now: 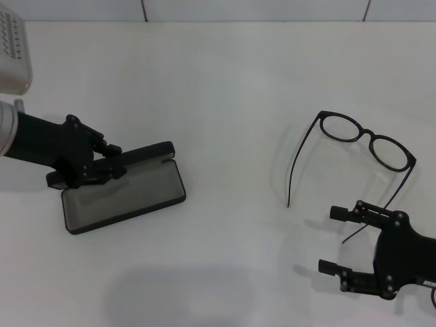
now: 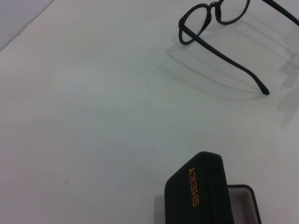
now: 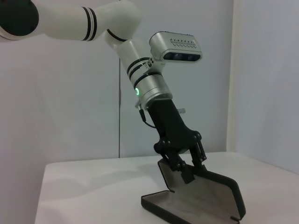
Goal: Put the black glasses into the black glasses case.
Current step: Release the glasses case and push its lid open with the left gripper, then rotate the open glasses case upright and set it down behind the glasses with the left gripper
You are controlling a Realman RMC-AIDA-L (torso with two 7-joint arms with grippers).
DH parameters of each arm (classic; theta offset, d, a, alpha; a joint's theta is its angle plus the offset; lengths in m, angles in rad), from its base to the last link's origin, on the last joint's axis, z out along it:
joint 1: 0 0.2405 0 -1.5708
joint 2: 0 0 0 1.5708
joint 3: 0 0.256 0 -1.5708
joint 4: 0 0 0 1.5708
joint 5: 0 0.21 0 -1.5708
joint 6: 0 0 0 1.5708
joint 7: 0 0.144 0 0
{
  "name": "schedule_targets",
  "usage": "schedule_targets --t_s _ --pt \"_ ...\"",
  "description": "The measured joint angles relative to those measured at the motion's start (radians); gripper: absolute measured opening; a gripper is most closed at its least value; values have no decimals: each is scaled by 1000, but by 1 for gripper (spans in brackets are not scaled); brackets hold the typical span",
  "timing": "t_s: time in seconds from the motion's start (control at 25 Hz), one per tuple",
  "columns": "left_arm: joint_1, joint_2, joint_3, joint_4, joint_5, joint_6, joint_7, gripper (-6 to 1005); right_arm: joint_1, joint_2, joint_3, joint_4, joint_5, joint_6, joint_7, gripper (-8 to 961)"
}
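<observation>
The black glasses case (image 1: 126,194) lies open on the left of the white table, its grey lining showing. My left gripper (image 1: 111,163) is closing around the raised lid's edge, not yet gripping it; the right wrist view shows the fingers at the case (image 3: 201,198). Orange "SHERY" lettering marks the lid (image 2: 198,191). On the right lie the black glasses (image 1: 368,134), temple arms unfolded and pointing toward me, also seen in the left wrist view (image 2: 226,62). Near the front right edge my right gripper (image 1: 335,240) stands open, just short of the glasses and touching nothing.
A grey camera unit (image 1: 13,54) on my left wrist hangs over the table's far left corner. The table's back edge (image 1: 218,20) meets a pale wall. Bare white tabletop (image 1: 231,150) separates the case from the glasses.
</observation>
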Motion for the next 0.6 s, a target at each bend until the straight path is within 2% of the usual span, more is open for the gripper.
schedule_targets --t_s 0.6 --pt "16 -7 5 37 -10 3 53 291 0 0 0 0 0 -5 9 782"
